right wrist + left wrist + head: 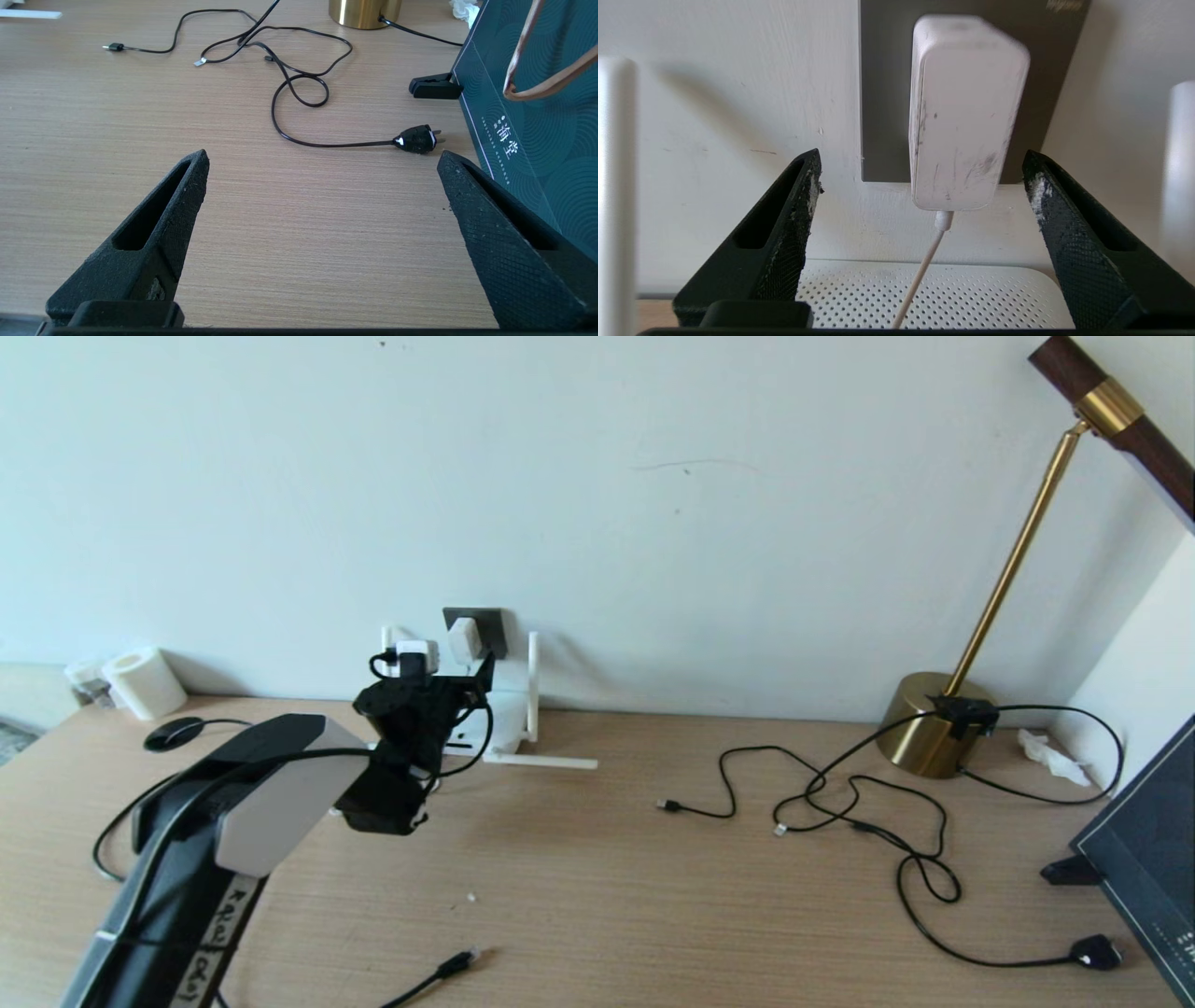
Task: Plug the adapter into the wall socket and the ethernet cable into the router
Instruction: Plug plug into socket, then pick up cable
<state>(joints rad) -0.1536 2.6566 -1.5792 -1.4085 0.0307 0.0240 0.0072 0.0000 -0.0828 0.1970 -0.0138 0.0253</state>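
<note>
Adapter (pixel 966 112) sat seated against the wall socket (pixel 882 93), directly ahead of the left gripper (pixel 920 186) and centred between its two fingers, touching neither. Its thin white cord (pixel 924 266) dropped straight down from its underside and ran back below the gripper, over the perforated top of the router (pixel 859 289). Router lay just under the gripper against the wall, with an upright antenna (pixel 614 186) outside each finger. Likely reason for this layout: socket sits right above the router, so the short cord reaches without strain.

Left gripper: fingers spread wide, clear gap on both sides of the adapter, holding nothing. Judged as a release with the plug apparently home in the socket; how fully the pins are in could not be seen.

Right gripper (pixel 322 186): fingers wide apart, empty, low over bare desk (pixel 140 140), well away from the socket. A black mains plug (pixel 418 139) and thin black cables (pixel 299 84) lay ahead of it.

Ethernet cable (pixel 448 969): plug end loose on the desk, behind and well apart from the left gripper, not in the router. That half of the task not yet done.
</note>
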